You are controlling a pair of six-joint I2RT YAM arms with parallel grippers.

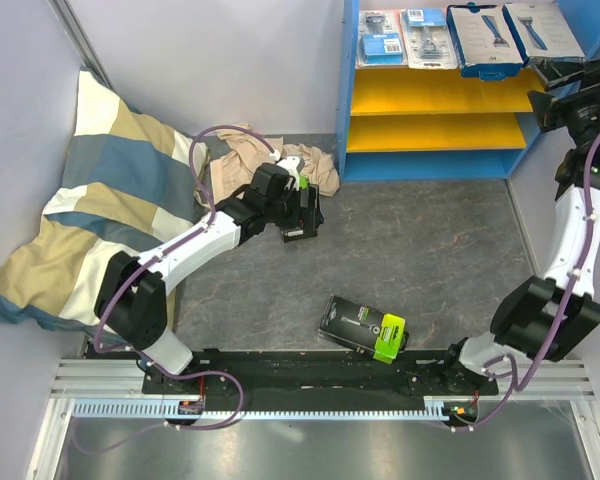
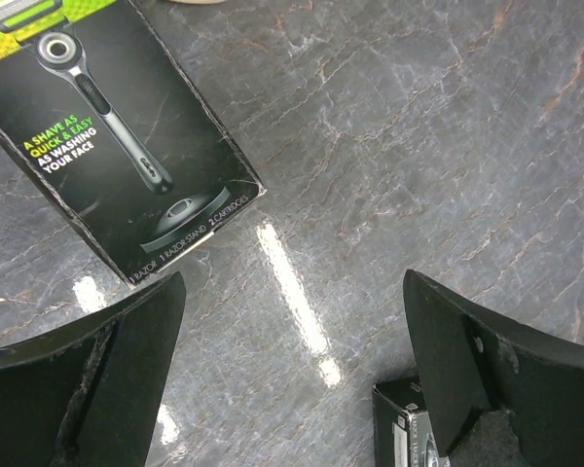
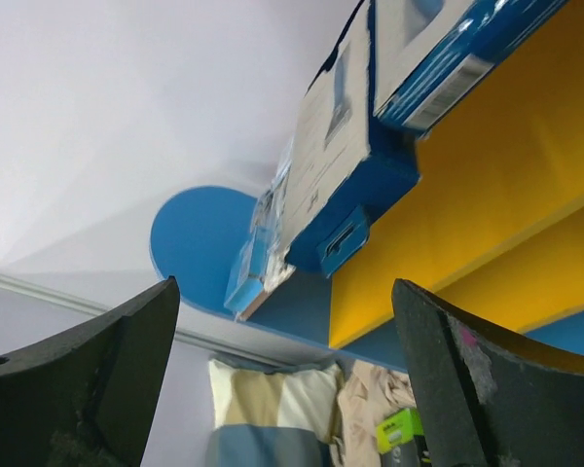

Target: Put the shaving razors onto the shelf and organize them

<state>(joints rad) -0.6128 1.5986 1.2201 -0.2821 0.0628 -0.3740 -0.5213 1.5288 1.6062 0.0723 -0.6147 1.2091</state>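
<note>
A grey marbled tabletop [image 1: 430, 240] sits between pale walls [image 1: 200, 60]. At the back right stands the shelf [image 1: 352, 100], blue-framed with two yellow boards. Along its top lie a blister pack [image 1: 382, 38], a second blister pack [image 1: 427, 38], a white-blue box [image 1: 485, 38] and another white-blue box [image 1: 542, 28].

A striped pillow [image 1: 90, 200] leans in the left corner, with a crumpled beige cloth [image 1: 245, 160] beside it.

One black box [image 1: 363, 327] with a lime-green end lies flat near the front edge, between the arm bases. A second black box [image 2: 117, 146] lies flat just beside the left pincer [image 2: 294, 282], which hangs over bare tabletop near the cloth, fingers wide apart and gripping nothing.

The right pincer [image 3: 284, 284] is raised at the shelf's right end, fingers spread and empty.
</note>
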